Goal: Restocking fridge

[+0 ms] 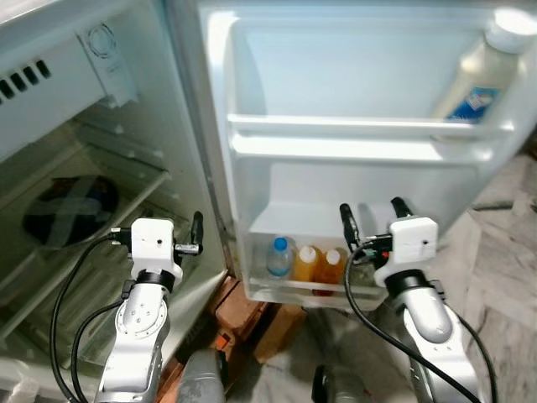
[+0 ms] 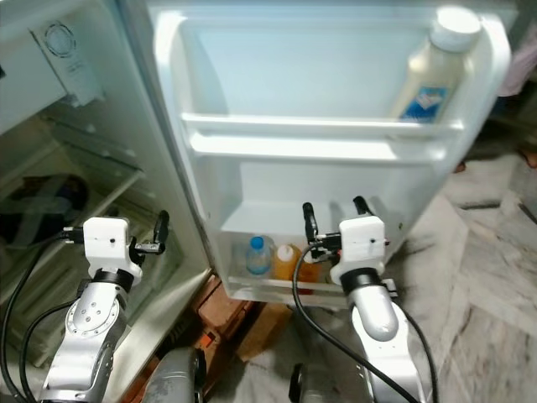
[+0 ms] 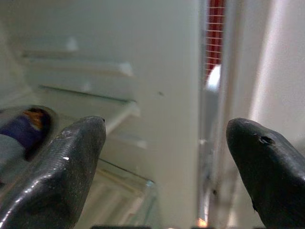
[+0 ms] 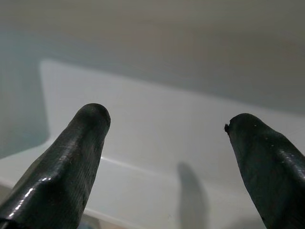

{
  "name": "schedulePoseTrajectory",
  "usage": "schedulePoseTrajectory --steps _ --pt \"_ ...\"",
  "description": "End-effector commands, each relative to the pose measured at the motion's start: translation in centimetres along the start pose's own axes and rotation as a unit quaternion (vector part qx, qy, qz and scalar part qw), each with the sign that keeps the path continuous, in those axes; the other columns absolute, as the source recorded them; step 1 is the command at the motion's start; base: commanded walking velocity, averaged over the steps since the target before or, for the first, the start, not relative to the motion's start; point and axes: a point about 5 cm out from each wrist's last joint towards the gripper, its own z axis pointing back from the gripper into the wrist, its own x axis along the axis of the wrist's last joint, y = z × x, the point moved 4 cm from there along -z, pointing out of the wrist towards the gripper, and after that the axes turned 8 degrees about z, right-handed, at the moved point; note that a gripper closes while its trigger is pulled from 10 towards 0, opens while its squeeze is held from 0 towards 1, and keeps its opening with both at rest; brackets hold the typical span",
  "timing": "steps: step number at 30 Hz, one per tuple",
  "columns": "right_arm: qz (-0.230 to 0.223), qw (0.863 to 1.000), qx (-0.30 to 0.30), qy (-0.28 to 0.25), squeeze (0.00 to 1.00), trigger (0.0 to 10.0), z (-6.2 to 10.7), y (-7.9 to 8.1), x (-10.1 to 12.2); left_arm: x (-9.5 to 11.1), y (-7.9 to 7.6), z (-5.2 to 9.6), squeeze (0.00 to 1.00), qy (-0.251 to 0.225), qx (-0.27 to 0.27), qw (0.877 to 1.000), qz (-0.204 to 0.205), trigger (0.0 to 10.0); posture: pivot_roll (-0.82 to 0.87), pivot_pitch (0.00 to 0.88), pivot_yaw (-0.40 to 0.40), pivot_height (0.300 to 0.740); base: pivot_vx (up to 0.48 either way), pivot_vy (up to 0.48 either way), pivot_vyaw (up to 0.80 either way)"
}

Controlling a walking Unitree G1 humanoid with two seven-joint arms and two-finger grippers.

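Note:
The fridge stands open, and its door (image 1: 352,180) faces me. In the door's bottom shelf (image 1: 294,291) stand a clear bottle with a blue cap (image 1: 281,256) and two orange bottles (image 1: 306,263) (image 1: 332,267). A white bottle with a blue label (image 1: 482,71) leans in the top door shelf (image 1: 336,126). My right gripper (image 1: 372,212) is open and holds nothing, just in front of the bottom door shelf to the right of the bottles. My left gripper (image 1: 159,225) is open and holds nothing at the edge of the fridge body, beside its inner wall (image 3: 162,95).
Inside the fridge a dark round item (image 1: 71,206) sits on a glass shelf. Brown cardboard boxes (image 1: 243,306) lie on the floor under the door. Marble floor (image 1: 499,252) runs to the right.

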Motion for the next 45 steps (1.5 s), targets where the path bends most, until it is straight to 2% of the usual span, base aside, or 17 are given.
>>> schedulePoseTrajectory --steps 1,8,13,14,15,16,17,20,21,22,24,27,30,37,38,45 --pt "-0.012 1.0 -0.004 0.009 0.0 10.0 0.6 -0.6 -0.3 0.0 0.2 0.2 0.0 0.003 0.0 1.0 -0.006 10.0 0.04 0.0 -0.01 0.692 0.0 0.0 0.0" --pt "-0.03 0.999 -0.025 0.03 0.0 10.0 0.6 -0.6 -1.2 -0.3 -0.3 0.2 0.0 0.013 -0.007 1.0 -0.01 10.0 0.04 0.0 -0.001 0.732 0.0 0.0 0.0" --pt "-0.048 0.998 -0.013 0.036 0.0 10.0 0.5 0.1 -1.5 -0.4 -0.3 0.1 0.0 0.013 -0.009 1.0 -0.01 10.0 0.04 0.0 -0.001 0.732 0.0 0.0 0.0" --pt "-0.1 0.993 -0.007 0.063 0.0 10.0 0.6 0.3 -2.4 -0.4 -0.3 0.0 0.0 0.013 -0.009 1.0 -0.01 10.0 0.05 0.0 -0.005 0.732 -0.356 0.0 0.0" --pt "-0.1 0.993 -0.007 0.063 0.0 10.0 0.6 0.3 -2.4 -0.4 -0.3 0.0 0.0 0.013 -0.009 1.0 -0.01 10.0 0.05 0.0 -0.005 0.732 -0.356 0.0 0.0" --pt "-0.147 0.986 -0.011 0.073 0.0 10.0 0.6 0.2 -2.7 -0.3 -0.3 0.0 0.0 0.012 -0.009 1.0 -0.009 10.0 0.05 0.0 -0.006 0.732 -0.368 0.0 0.0" --pt "-0.163 0.984 -0.014 0.073 0.0 10.0 0.6 0.2 -2.8 -0.3 -0.3 0.0 0.0 0.011 -0.008 1.0 -0.008 10.0 0.05 0.0 -0.006 0.732 -0.368 0.0 0.0" --pt "-0.15 0.988 -0.015 0.041 0.0 10.0 0.1 0.0 -1.7 -0.2 -0.4 0.0 0.0 0.01 -0.008 1.0 -0.008 10.0 0.05 0.0 -0.005 0.732 -0.334 0.0 0.0" --pt "-0.113 0.993 -0.009 0.037 0.0 10.0 -0.2 0.0 -1.4 -0.2 -0.4 0.0 0.0 0.01 -0.008 1.0 -0.009 10.0 0.05 0.0 -0.004 0.732 -0.326 0.0 0.0" --pt "-0.101 0.994 -0.005 0.033 0.0 10.0 -0.2 0.1 -1.3 -0.2 -0.4 0.0 0.0 0.01 -0.009 1.0 -0.009 10.0 0.05 0.0 -0.004 0.732 -0.326 0.0 0.0" --pt "-0.117 0.992 0.016 0.051 0.0 10.0 -0.1 0.9 -1.6 -0.2 -0.5 0.1 0.0 0.012 -0.011 1.0 -0.01 10.0 0.05 0.0 -0.001 0.732 -0.326 0.0 0.0" --pt "-0.144 0.987 0.008 0.071 0.0 10.0 0.1 0.9 -2.4 -0.2 -0.6 0.1 0.0 0.013 -0.013 1.0 -0.011 10.0 0.05 0.0 -0.002 0.732 -0.329 0.0 0.0" --pt "-0.139 0.985 0.012 0.097 0.0 10.0 -0.1 1.3 -3.1 -0.3 -0.5 0.2 0.0 0.015 -0.014 1.0 -0.011 10.0 0.05 0.0 0.001 0.732 -0.331 0.0 0.0" --pt "-0.137 0.986 0.025 0.088 0.0 10.0 -0.6 1.5 -2.8 -0.4 -0.7 0.1 0.0 0.016 -0.017 1.0 -0.012 10.0 0.05 0.0 0.0 0.732 -0.234 0.0 0.0" --pt "-0.157 0.981 0.044 0.107 0.0 10.0 -0.5 2.0 -3.1 -0.3 -0.7 0.1 0.0 0.015 -0.017 1.0 -0.014 10.0 0.05 0.0 -0.001 0.732 0.0 0.0 0.0" --pt "-0.154 0.984 0.031 0.085 0.0 10.0 -0.7 1.4 -2.7 -0.4 -0.9 0.0 0.0 0.015 -0.028 0.999 -0.016 10.0 0.05 0.0 0.001 0.74 0.0 0.0 0.0"
